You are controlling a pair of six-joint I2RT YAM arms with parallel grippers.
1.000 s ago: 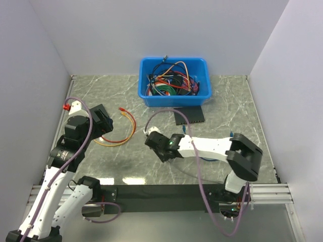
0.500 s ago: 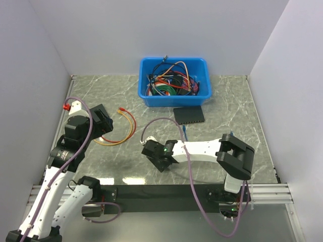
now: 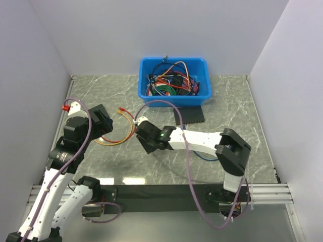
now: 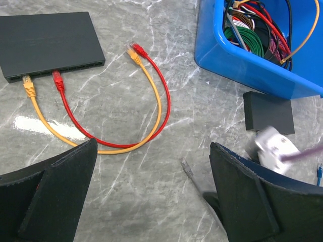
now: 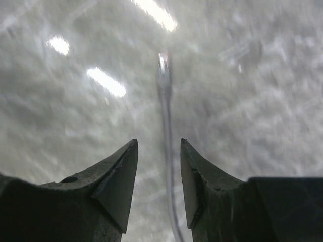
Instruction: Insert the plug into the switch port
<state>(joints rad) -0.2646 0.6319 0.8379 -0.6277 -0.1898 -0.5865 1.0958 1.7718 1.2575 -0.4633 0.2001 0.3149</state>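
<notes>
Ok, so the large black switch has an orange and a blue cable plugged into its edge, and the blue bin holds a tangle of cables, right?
Not quite: the second cable is red, not blue. The left wrist view shows an orange cable and a red cable plugged into the edge of the large black switch. The blue bin holds a tangle of cables.

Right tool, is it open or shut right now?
Open. In the right wrist view the right tool has its fingers apart, a thin cable lying unpinched in the gap.

Blue bin (image 3: 174, 99) holds cables; red cable (image 4: 169, 103), orange cable (image 4: 116, 150) nearby.
</notes>
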